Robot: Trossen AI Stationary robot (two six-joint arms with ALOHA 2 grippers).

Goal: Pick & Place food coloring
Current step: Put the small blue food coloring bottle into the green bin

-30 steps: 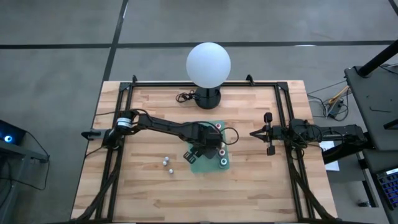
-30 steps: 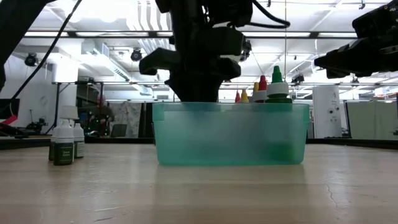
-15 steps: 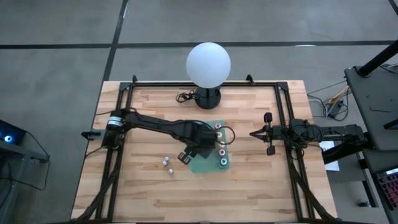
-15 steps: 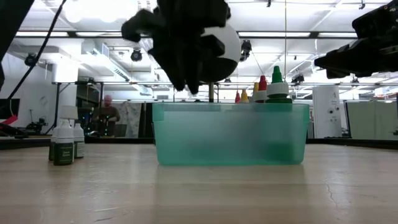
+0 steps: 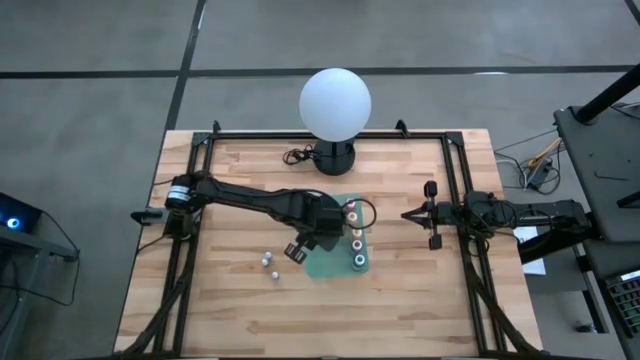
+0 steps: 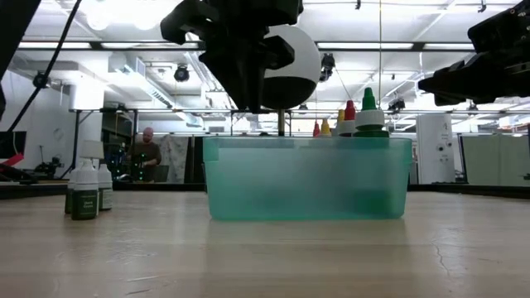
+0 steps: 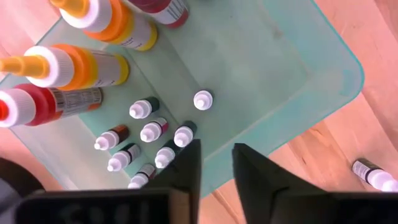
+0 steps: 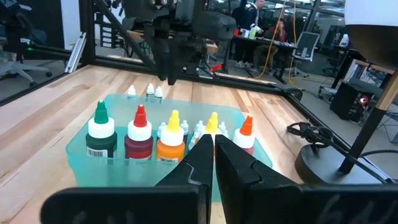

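The food coloring stands in a translucent green tray (image 5: 335, 262) (image 6: 306, 178). Five large bottles with coloured tops (image 8: 139, 134) line its right side, and several small white-capped ones (image 7: 149, 130) cluster beside them, one (image 7: 203, 99) standing apart. Three more small bottles (image 5: 270, 265) (image 6: 84, 193) stand upright on the table, left of the tray. My left gripper (image 5: 298, 248) (image 7: 216, 165) (image 6: 252, 103) hovers open above the tray's near-left part, holding nothing. My right gripper (image 5: 405, 213) (image 8: 213, 149) waits shut to the right of the tray, above the table.
A white globe lamp (image 5: 335, 100) stands on a black base (image 5: 333, 157) at the table's far edge, its cord beside it. Black frame rails (image 5: 460, 200) run along the table's sides. Bare wood lies near of the tray. A person (image 6: 147, 149) shows far behind.
My left gripper has risen from down inside the tray to above its rim and has shifted a little toward the table's left and near edge, turning about as it went. The bottles and the tray have stayed where they were.
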